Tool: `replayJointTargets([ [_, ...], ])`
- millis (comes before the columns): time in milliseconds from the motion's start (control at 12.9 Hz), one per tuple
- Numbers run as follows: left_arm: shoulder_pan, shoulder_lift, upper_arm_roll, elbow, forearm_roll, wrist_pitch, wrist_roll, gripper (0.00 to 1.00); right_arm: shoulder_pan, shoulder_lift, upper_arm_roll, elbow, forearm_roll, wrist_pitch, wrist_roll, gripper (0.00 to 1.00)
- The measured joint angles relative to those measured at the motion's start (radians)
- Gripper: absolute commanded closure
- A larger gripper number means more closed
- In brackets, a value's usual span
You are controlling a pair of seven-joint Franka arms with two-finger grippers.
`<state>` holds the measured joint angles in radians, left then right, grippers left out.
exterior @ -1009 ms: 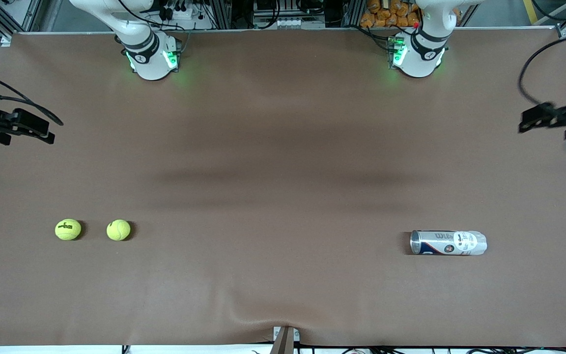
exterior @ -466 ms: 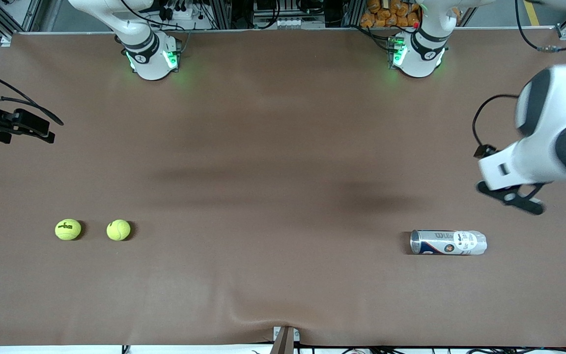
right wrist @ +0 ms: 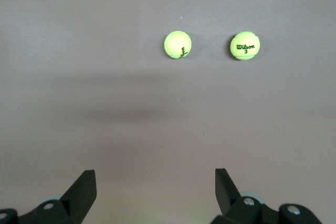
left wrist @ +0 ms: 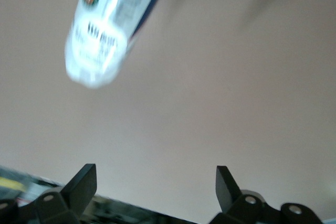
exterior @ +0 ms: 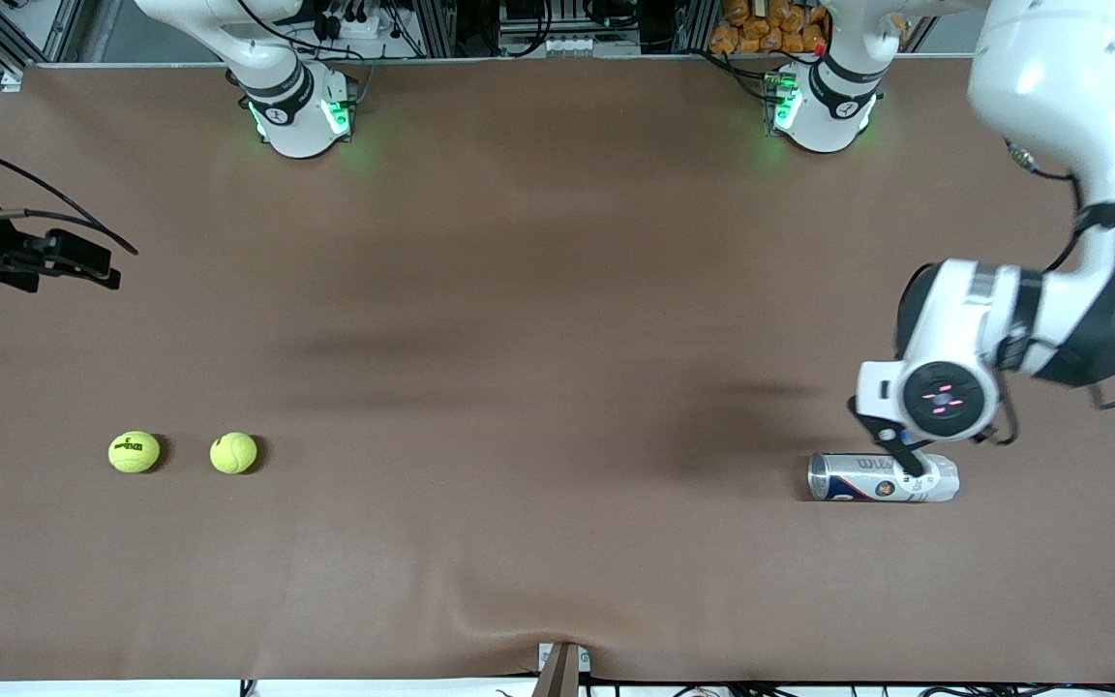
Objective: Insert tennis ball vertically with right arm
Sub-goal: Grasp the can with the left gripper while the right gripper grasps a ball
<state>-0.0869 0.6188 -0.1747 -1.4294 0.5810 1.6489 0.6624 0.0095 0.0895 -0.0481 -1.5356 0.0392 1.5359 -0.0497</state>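
Note:
Two yellow tennis balls point(exterior: 134, 452) point(exterior: 233, 453) lie side by side toward the right arm's end of the table. They also show in the right wrist view point(right wrist: 244, 45) point(right wrist: 177, 44). A silver tennis ball can point(exterior: 882, 477) lies on its side toward the left arm's end, its open metal rim facing the balls. My left gripper point(exterior: 906, 455) hangs well above the table, open and empty point(left wrist: 156, 174), with the can point(left wrist: 105, 24) ahead of it. My right gripper point(exterior: 93, 266) hovers at the right arm's end of the table, open and empty point(right wrist: 156, 177), apart from the balls.
The brown table mat point(exterior: 557, 339) has a wrinkle at its near edge point(exterior: 480, 605). A small clamp point(exterior: 562, 668) sits at the middle of the near edge. The two arm bases point(exterior: 301, 116) point(exterior: 824, 111) stand along the table's edge farthest from the front camera.
The left arm has swung in from the table's end and come down toward the can. The right gripper has shifted only slightly. The balls and the can have not moved.

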Motion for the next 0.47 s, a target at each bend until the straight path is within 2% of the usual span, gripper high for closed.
replayJointTargets([
  [466, -0.017, 0.130, 0.000, 0.001, 0.071, 0.255, 0.125, 0.00, -0.051, -0.004, -0.005, -0.362, 0.000, 0.452, -0.122, 0.00],
])
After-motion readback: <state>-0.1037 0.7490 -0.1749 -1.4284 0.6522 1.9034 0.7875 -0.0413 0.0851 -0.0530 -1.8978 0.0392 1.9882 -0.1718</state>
